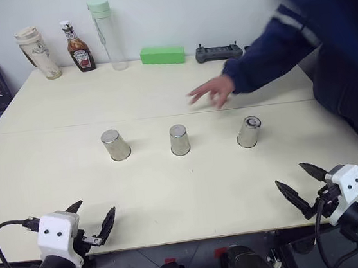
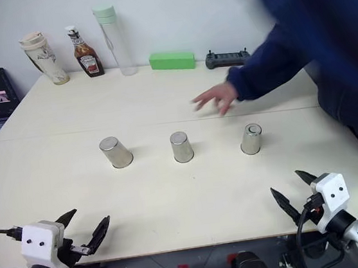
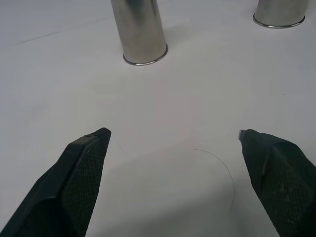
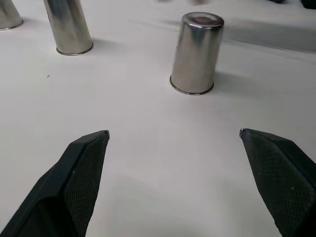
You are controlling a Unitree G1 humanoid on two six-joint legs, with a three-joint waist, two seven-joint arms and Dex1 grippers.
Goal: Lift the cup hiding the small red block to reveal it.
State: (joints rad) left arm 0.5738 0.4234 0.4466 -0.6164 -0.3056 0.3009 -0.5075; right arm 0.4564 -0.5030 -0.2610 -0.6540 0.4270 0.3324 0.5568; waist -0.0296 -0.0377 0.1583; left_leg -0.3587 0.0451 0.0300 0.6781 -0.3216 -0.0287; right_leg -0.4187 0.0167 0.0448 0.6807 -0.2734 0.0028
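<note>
Big cream table (image 1: 173, 193) has three shiny silver metal cups (image 1: 179, 140) upside down in a row mid-table, well ahead of both claws. Left gripper (image 1: 92, 221) and right gripper (image 1: 305, 187) hover at the near edge, jaws wide apart, empty. A person's hand (image 1: 210, 93) is blurred behind the cups.

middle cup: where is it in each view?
Left eye: middle cup, centre of the row of three.
Right eye: centre of the row again.
Left wrist: the farther of two cups.
Right wrist: second-nearest cup.
Shared landmark: left cup, nearest in left wrist, farthest in right wrist.
</note>
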